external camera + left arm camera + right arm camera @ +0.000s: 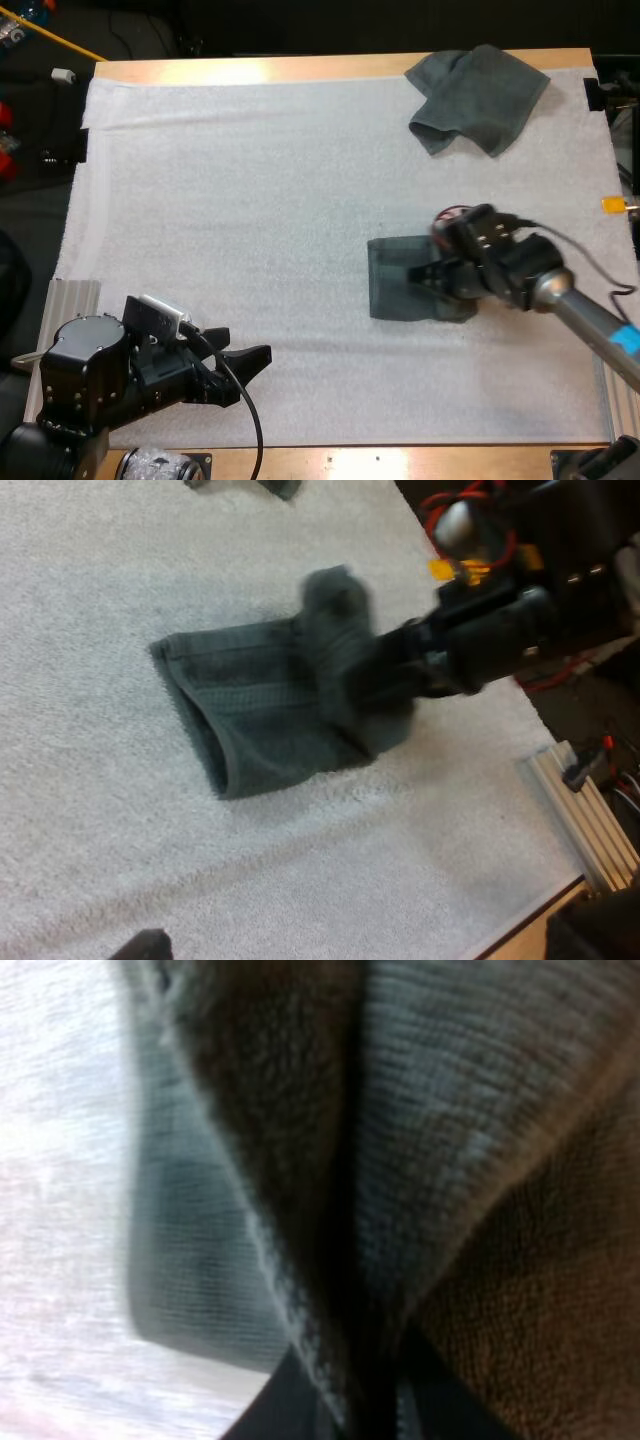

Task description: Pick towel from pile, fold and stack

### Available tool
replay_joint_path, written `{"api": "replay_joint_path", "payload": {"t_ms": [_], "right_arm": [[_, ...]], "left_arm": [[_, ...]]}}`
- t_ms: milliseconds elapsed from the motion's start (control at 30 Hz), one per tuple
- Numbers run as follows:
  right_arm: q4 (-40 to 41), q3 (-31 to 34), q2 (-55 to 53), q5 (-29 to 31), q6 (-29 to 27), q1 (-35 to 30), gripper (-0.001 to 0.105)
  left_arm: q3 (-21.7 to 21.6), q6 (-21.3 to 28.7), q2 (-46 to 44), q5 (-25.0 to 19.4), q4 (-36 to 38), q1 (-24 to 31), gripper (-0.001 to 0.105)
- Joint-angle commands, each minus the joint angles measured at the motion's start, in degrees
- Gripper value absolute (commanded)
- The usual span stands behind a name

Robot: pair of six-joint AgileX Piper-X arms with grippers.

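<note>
High view: the right gripper point(421, 276) pinches the right side of the folded towel point(392, 288) lying mid-right on the white mat point(250, 200). The left gripper point(252, 366) sits at the mat's near left, spread open, and a crumpled towel point(478, 98) lies at the far right by the wooden table point(300, 68) edge. Left wrist view: the right gripper point(392, 680) is at the folded towel point(250, 715), with a fold bunched up against it and the rest flat on the mat point(100, 820). Right wrist view: black fingers point(285, 1415) squeeze the folded towel's point(450, 1110) cloth from both sides, the mat point(50, 1160) just beside.
</note>
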Motion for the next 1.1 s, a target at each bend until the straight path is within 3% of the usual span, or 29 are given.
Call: {"api": "replay_joint_path", "payload": {"t_ms": [0,167,300,400,533,567,767,1067], "right_arm": [[-1.9,-0.4,0.5,-1.2,1.7,0.7,0.000],[-6.7,-0.4,3.1,-1.7,6.4,2.3,0.000],[-10.3,-0.4,5.1,-5.6,7.6,2.3,0.002],[-11.8,-0.4,6.5,-7.8,7.9,2.3,0.021],[-11.9,-0.4,7.4,-10.2,8.7,2.3,0.058],[-12.0,-0.4,7.4,-10.8,8.7,2.3,0.061],[-12.3,-0.6,7.1,-14.3,8.7,3.1,0.063],[-14.9,-0.6,9.9,-14.2,10.4,7.9,0.063]], "left_arm": [[-0.1,-0.1,-0.1,1.2,0.0,0.0,0.070],[-0.1,-0.1,-0.1,1.7,0.0,0.0,0.070],[-0.1,-0.1,-0.1,1.7,0.0,0.0,0.070],[-0.1,-0.1,-0.1,1.7,0.0,0.0,0.070],[-0.1,-0.1,-0.1,2.4,0.0,0.0,0.070],[-0.1,-0.1,-0.1,2.5,0.0,0.0,0.070],[-0.1,0.5,-0.1,2.4,0.0,0.0,0.070],[-0.1,1.8,-0.1,2.4,0.0,0.0,0.070]]}}
